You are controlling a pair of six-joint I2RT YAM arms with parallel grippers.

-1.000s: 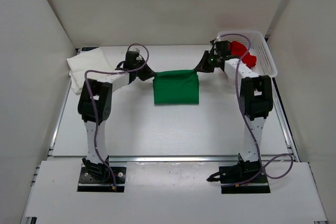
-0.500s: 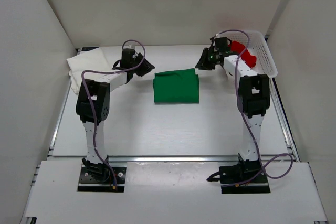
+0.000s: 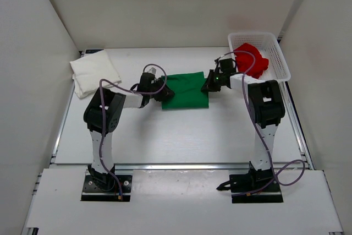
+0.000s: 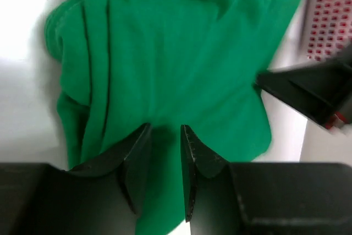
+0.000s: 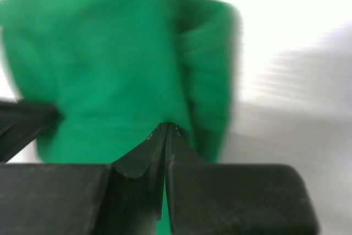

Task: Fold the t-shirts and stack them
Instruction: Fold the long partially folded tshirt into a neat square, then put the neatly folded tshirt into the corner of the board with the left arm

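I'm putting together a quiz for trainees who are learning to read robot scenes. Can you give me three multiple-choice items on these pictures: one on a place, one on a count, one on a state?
1. Where is the red t-shirt?
A. in the white mesh basket
B. spread out in the middle
C. at the near edge, between the arms' bases

2. How many t-shirts lie on the table outside the white mesh basket?
A. one
B. two
C. three

3. How do the fingers of the right gripper stand?
A. wide apart
B. closed together
C. out of every view

Key:
1 A: the red cloth is heaped inside the basket's walls.
2 B: only the green t-shirt in the middle and the white t-shirt at the far left lie there.
3 B: the right wrist view shows no gap between the fingers, at the green t-shirt's edge.
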